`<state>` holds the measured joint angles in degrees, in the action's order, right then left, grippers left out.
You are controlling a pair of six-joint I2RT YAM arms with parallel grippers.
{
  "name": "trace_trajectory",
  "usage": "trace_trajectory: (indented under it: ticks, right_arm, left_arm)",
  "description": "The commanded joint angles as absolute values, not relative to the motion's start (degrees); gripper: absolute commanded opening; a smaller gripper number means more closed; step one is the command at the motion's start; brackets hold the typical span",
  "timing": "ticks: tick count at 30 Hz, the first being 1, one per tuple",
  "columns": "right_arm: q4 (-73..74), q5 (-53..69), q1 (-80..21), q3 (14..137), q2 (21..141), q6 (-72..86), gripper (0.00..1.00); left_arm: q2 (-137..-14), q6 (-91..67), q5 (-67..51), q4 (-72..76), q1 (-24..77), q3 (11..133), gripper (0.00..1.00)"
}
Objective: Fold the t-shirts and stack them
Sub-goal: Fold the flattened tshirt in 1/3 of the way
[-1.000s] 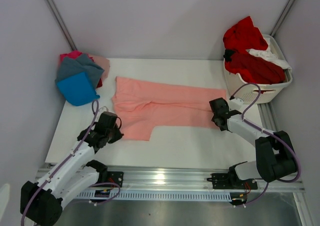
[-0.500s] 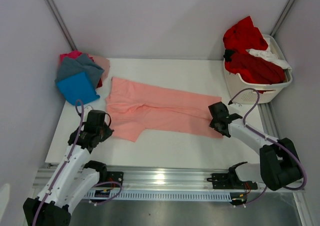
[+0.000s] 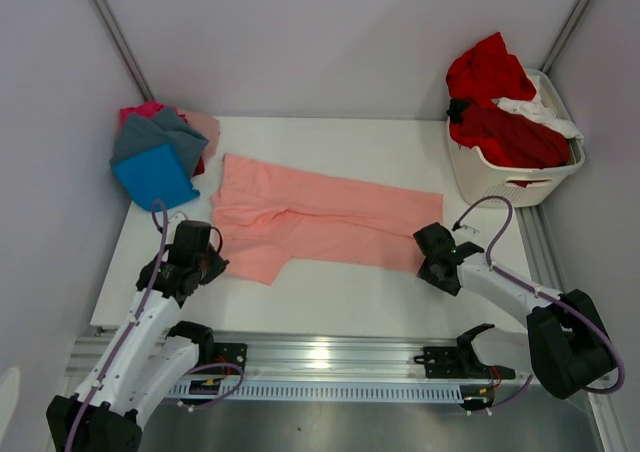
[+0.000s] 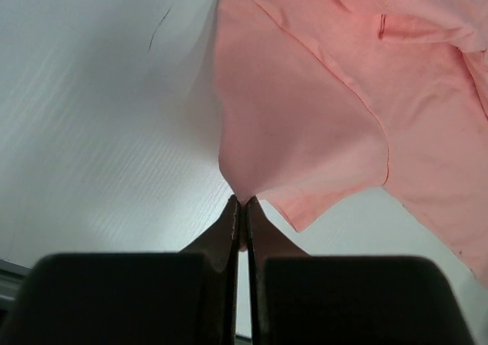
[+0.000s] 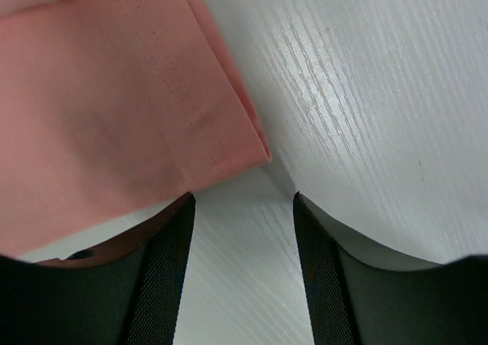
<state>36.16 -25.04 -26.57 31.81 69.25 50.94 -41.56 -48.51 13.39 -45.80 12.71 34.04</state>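
Observation:
A salmon-pink t-shirt [image 3: 320, 222] lies spread across the middle of the white table [image 3: 330, 297]. My left gripper [image 3: 212, 262] is shut on the edge of its near-left sleeve; the left wrist view shows the cloth [image 4: 305, 124] pinched between the closed fingertips [image 4: 244, 204]. My right gripper [image 3: 428, 262] is open and empty, just off the shirt's near-right hem corner [image 5: 252, 150], with bare table between its fingers [image 5: 164, 276]. A pile of folded shirts, blue [image 3: 155, 177], grey [image 3: 160, 137] and magenta, lies at the back left.
A white slatted laundry basket [image 3: 515, 182] at the back right holds red [image 3: 500, 102] and white shirts. Grey walls enclose the table on three sides. A metal rail [image 3: 330, 357] runs along the near edge.
The left gripper has pulled the sleeve left, then held. The right gripper has backed toward the near edge, partly closing.

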Motion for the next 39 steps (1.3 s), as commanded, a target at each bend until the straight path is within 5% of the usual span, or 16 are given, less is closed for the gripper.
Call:
trace_trajectory:
  ticks: [1, 6, 10, 11, 14, 20, 28, 36, 39]
  right_arm:
    - [35.25, -26.28, -27.07, 32.17, 70.31, 51.07, 0.56]
    - [32.78, -25.31, -27.07, 33.48, 72.51, 49.92, 0.44]
    - [32.7, -24.35, -27.86, 37.43, 72.08, 46.42, 0.49]
    - [32.09, -23.82, -28.04, 38.14, 70.42, 44.67, 0.53]
    - [31.03, -22.77, -28.12, 41.04, 68.03, 42.98, 0.56]
    - [31.99, -22.67, -28.13, 47.54, 70.39, 41.05, 0.59]
    - [24.45, -23.38, -28.13, 50.1, 78.57, 39.11, 0.58]
    - [22.68, -24.35, -28.04, 51.69, 81.83, 38.32, 0.56]
    - [20.23, -23.64, -28.04, 48.79, 78.76, 38.23, 0.56]
  left_arm:
    - [-40.69, -49.22, 12.31, -45.62, 12.13, 33.4, 0.0]
    - [-40.34, -49.13, 11.34, -45.35, 12.13, 33.4, 0.01]
    - [-39.9, -48.51, 7.22, -44.39, 12.13, 33.49, 0.06]
    - [-39.38, -48.78, 6.34, -44.47, 12.13, 33.75, 0.24]
    - [-38.67, -49.48, 6.24, -45.35, 12.13, 34.45, 0.55]
    - [-38.85, -49.74, 6.59, -46.32, 12.13, 38.14, 0.89]
    - [-50.34, -51.15, 13.18, -32.62, 11.43, 37.53, 0.88]
    - [-73.89, -48.87, 15.74, -23.13, 6.52, 47.81, 0.76]
    - [-82.42, -48.34, 13.98, -22.24, 4.49, 52.81, 0.63]
